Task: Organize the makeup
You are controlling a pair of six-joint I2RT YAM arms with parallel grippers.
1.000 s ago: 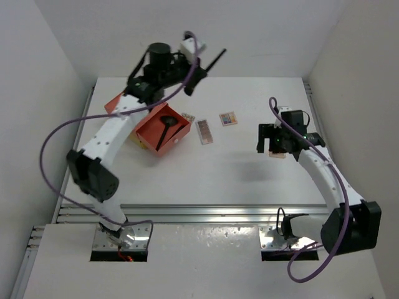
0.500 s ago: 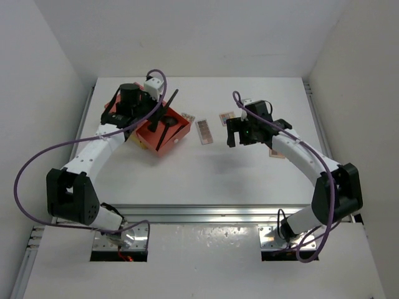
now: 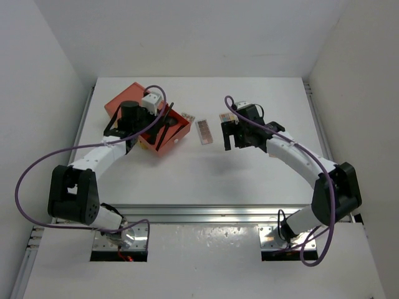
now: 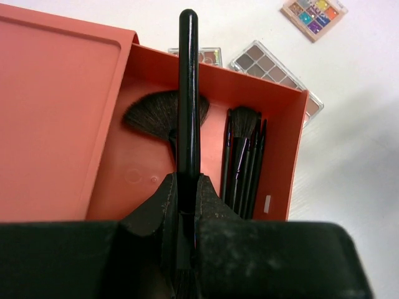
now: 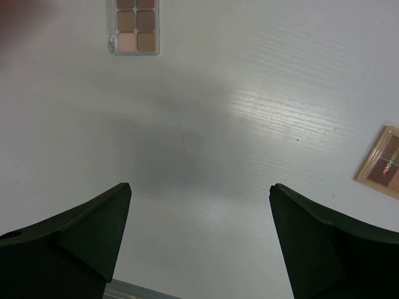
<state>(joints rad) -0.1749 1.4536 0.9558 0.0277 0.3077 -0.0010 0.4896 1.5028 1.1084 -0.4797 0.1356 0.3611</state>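
My left gripper [image 3: 151,122] is shut on a thin black stick [image 4: 188,93] and holds it over the open orange box [image 3: 167,136]. In the left wrist view the box [image 4: 298,149] holds a fan brush [image 4: 156,112] and several black brushes [image 4: 243,156]. My right gripper [image 3: 232,142] is open and empty above bare table. A brown palette [image 3: 204,131] lies between the box and that gripper, and also shows in the right wrist view [image 5: 136,28]. A multicoloured palette [image 4: 312,14] lies further back. A small palette [image 4: 210,56] lies behind the box. A pinkish palette [image 5: 381,163] lies to the right.
The box's orange lid [image 3: 120,103] lies flat to the left of the box. White walls close in the table on the left, back and right. A metal rail [image 3: 199,212] runs along the near edge.
My left arm has come down from high at the back, carrying the stick to just over the box. My right arm has swung left, away from the pinkish palette, to the table's middle.
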